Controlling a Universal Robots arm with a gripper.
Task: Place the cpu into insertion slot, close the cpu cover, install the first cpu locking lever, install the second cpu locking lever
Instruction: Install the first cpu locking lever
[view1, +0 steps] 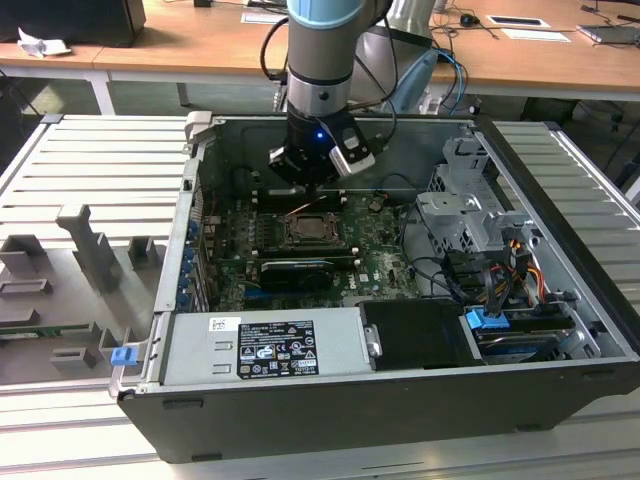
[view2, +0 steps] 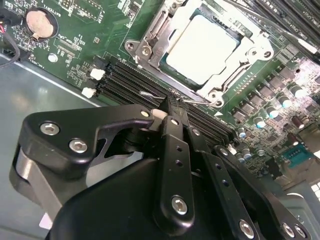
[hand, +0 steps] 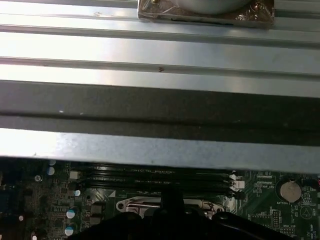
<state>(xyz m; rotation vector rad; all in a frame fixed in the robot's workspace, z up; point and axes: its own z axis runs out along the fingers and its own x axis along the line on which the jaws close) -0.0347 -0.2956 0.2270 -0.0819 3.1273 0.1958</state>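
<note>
Wooden desks (view1: 200, 45) are running across the back of the room, and in front of them a ribbed metal table (view1: 90, 180) is carrying an open computer case (view1: 400, 400) lying on its side. Inside it a green motherboard (view1: 375, 255) is showing, with a grey power supply (view1: 265, 345) along the near edge and a metal drive cage (view1: 465, 215) toward the exterior view's right.

Over the far side of the board the arm (view1: 322, 50) is reaching down, and its gripper (view1: 305, 185) is hanging just behind the insertion slot (view1: 312, 230). In the second wrist view the gripper (view2: 171, 102) is pinching its fingertips (view2: 174, 111) together on a thin wire locking lever (view2: 152, 94) beside the socket's edge, close to the black memory slots (view2: 130, 80).

The cpu (view2: 201, 47) is sitting flat in the insertion slot, its pale metal top showing through the square opening of the cpu cover (view2: 250, 50), which is lying closed over it. A round coin battery (view2: 39, 24) is lying on the board well apart from the socket. In the first wrist view the case wall (hand: 160, 105) is stretching across above the memory slots.
</note>
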